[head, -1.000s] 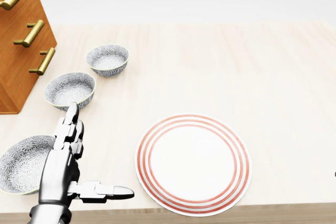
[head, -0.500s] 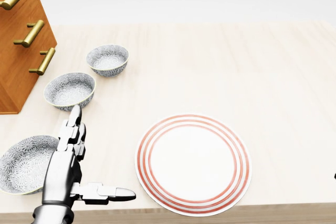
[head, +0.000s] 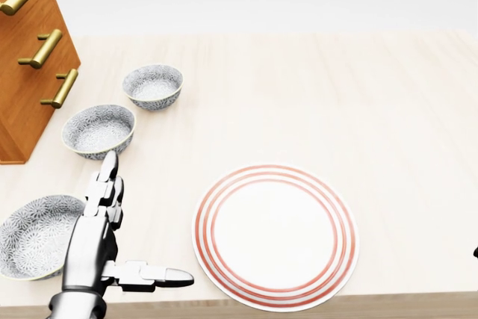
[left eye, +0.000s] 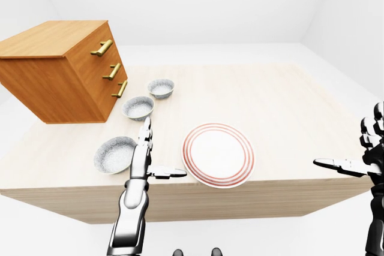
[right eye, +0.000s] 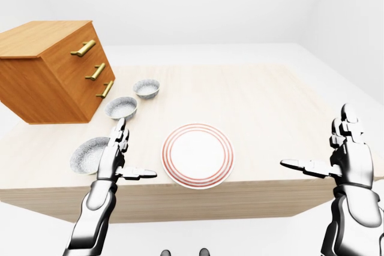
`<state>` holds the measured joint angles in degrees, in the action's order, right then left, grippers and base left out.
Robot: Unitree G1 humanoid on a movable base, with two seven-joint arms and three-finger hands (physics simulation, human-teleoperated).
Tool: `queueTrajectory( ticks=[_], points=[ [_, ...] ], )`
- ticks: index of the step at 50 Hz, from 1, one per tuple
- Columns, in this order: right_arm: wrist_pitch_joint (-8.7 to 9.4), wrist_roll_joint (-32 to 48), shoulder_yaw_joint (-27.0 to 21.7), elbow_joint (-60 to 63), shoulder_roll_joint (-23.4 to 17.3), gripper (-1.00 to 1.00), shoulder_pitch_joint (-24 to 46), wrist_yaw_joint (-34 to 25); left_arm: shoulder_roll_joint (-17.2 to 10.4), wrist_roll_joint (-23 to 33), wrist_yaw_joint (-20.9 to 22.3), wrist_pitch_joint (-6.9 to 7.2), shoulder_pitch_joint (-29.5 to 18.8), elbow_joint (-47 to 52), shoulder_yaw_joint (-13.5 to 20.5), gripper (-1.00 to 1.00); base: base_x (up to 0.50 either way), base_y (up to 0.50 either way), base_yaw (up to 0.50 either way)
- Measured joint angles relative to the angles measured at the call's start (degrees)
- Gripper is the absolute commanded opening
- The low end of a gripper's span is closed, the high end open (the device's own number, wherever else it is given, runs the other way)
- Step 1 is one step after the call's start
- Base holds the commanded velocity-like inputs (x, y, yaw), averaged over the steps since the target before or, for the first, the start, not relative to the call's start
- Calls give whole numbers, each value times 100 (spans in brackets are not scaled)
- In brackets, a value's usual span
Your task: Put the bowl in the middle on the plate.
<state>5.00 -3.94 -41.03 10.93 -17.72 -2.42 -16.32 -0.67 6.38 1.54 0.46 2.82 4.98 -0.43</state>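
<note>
Three grey patterned bowls stand in a slanted row at the left of the head view. The middle bowl (head: pixel 98 130) lies between the far bowl (head: pixel 153 84) and the near bowl (head: pixel 33 235). The white plate (head: pixel 276 234) with red rings sits at the lower centre. My left hand (head: pixel 142 223) is open between the near bowl and the plate. Its fingers (head: pixel 109 173) point up, just short of the middle bowl, and its thumb sticks out to the right. My right hand (right eye: pixel 315 142) is open and empty, over the table's near edge, at the right.
A wooden drawer chest (left eye: pixel 63 70) with brass handles stands on the table (head: pixel 314 87) at the left, close behind the bowls. The table's near edge runs just below the plate and the left hand.
The left hand has crept slightly to the right and a little down in the head view. Bowls and plate stay where they were.
</note>
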Motion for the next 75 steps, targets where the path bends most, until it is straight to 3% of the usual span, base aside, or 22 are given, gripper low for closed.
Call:
queueTrajectory(
  ticks=[20,49,63,68,75],
  points=[
    [0,8,4,109,24,100,-35,-107,4,15,7,10,-4,-10,-9,100,41,0,0],
    [0,11,2,68,34,100,-24,-74,-8,49,11,-44,-41,169,5,100,1,0,0],
    [0,1,6,51,49,100,-34,-102,-222,648,106,253,-469,483,161,100,0,0,0],
    [0,-9,11,34,47,100,-37,-103,-339,905,297,437,-699,626,279,100,0,0,0],
    [0,-12,5,44,53,100,-49,-118,-531,1257,615,454,-1070,818,437,100,0,0,0]
  ],
)
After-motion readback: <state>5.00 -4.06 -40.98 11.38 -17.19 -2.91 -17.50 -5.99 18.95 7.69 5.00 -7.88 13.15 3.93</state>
